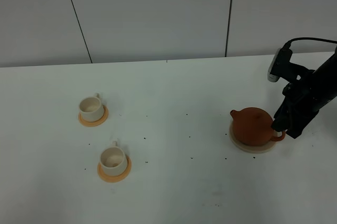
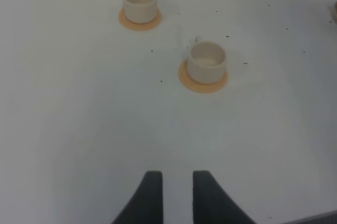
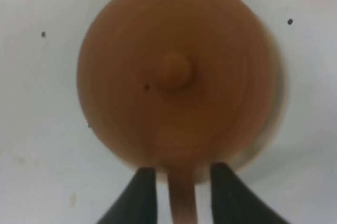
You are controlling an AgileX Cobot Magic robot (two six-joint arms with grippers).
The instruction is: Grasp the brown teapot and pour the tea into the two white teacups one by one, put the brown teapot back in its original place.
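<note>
Right gripper (image 3: 184,170) loosely straddles the handle of the brown teapot (image 3: 174,77).

Lab, white table (image 1: 168,87), panelled grey wall (image 1: 152,13)

The light is soft and even with only faint shadows, and the brown teapot (image 3: 174,71) just in front of the right gripper (image 3: 182,176) looks blurry and smeared.

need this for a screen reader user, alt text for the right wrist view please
A brown teapot with a knobbed lid fills the view from above, on a white table. Its loop handle sits between the right tool's open fingers, with a gap on each side.
</note>
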